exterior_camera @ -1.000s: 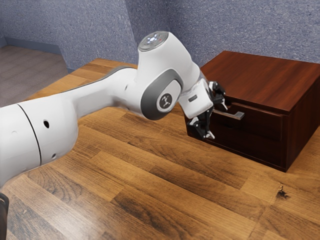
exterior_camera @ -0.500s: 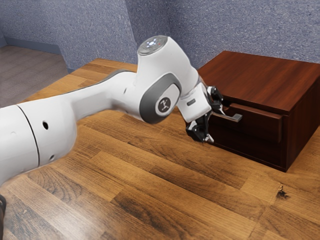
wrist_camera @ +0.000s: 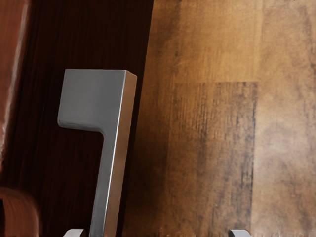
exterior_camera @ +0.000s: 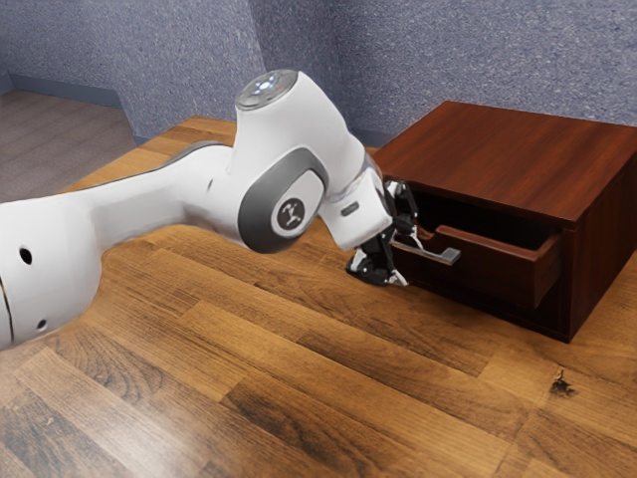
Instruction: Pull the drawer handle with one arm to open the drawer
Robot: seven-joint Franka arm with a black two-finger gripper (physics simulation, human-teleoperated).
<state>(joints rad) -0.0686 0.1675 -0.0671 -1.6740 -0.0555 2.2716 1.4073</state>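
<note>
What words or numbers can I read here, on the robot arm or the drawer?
None to read.
The robot arm has just a small white sign on its grey joint, no letters.
The drawer, its handle, the cabinet and the table have no writing.

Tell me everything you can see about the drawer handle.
The drawer handle is a flat grey bar that looks like brushed metal. It bends at its end into a short leg that joins the dark wooden drawer front, which stands partly pulled out of the cabinet. The bar runs level, standing off the front. The open end effector straddles one end of it; contact cannot be told.
</note>
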